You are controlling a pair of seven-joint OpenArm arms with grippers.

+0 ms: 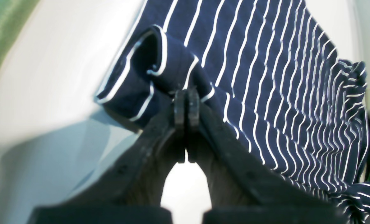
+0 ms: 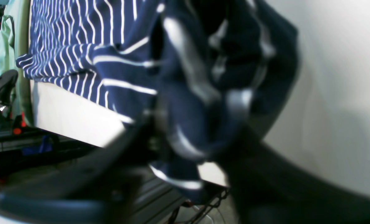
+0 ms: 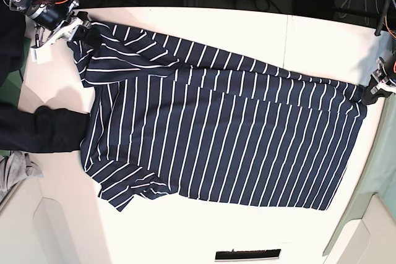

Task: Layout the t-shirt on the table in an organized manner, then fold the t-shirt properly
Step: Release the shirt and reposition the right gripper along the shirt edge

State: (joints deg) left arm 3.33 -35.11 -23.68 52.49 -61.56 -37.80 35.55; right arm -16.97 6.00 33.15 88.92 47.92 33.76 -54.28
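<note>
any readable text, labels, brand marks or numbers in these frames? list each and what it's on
None readable in any view.
t-shirt: only white stripes, no print or tag showing.
table: bare white top, no markings.
left gripper and right gripper: no legible label; the right wrist view is too blurred to tell.
</note>
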